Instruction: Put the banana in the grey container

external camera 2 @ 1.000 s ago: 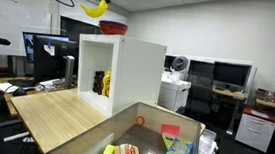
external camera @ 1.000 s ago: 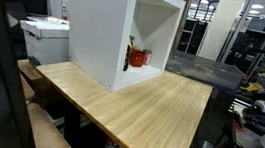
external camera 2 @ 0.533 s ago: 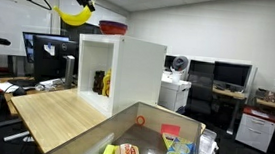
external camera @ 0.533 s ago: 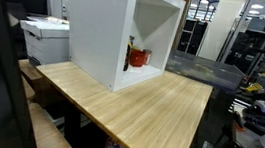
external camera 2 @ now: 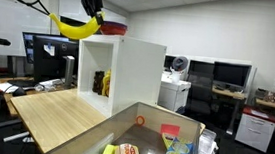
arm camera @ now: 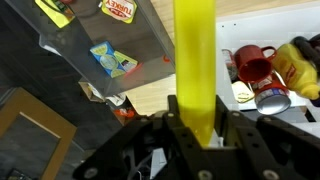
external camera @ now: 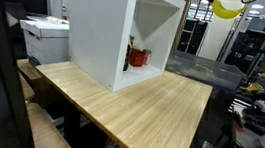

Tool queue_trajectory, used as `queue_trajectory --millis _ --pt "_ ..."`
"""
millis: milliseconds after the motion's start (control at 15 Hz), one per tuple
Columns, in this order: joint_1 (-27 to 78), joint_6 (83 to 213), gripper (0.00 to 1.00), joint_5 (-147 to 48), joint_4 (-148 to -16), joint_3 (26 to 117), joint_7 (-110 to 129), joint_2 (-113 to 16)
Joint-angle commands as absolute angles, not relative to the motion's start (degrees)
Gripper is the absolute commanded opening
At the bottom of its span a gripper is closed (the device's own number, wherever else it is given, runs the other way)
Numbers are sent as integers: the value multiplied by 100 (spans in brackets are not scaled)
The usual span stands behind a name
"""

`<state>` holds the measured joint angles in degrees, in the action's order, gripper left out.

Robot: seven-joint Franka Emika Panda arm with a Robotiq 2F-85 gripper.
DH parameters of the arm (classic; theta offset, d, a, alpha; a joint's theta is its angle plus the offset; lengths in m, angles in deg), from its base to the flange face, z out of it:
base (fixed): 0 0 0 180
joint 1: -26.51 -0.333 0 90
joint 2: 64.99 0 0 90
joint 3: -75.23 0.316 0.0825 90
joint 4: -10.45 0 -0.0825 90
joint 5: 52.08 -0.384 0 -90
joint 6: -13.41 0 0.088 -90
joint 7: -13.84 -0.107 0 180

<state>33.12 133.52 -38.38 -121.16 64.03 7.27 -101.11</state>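
1. Box (external camera 2: 128, 71): big white cube, open front, beside and below the claw (external camera 2: 93, 13). The claw was over its top 1 s ago and is now off the edge, out to the side.
2. Table (external camera 2: 59, 115): wood top, well below the claw, bare where the claw hangs.
3. Bin (external camera 2: 145, 123): greyish clear tub w/ snack packets inside, well below and away from the claw. Prob. the target container, but can't be sure.
4. Claw: clenched on the banana (external camera 2: 75, 26). Wrist view shows both fingers (arm camera: 172, 128) pressed on the fruit's sides. It has dropped a bit vs 0.5 s ago.
5. Bowl (external camera 2: 112, 28): red, on the box top, just beside the claw and about level w/ it. The claw was above it 1 s ago.
6. Banana: bright yellow, hangs right under the claw, in mid-air, touching nothing else. It now shows at the top of an exterior view (external camera: 225, 8), where it was absent before.
7. Meaning: pick done, carry under way. Still needed: travel to the bin, lower, let go.
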Motion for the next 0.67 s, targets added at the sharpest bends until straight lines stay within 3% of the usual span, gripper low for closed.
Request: queue_trajectory --millis 0,600 --pt "3589 13316 12 -4038 -11784 6198 1112 -9560" --pt "3825 13385 12 -4308 -10657 5984 957 -7716"
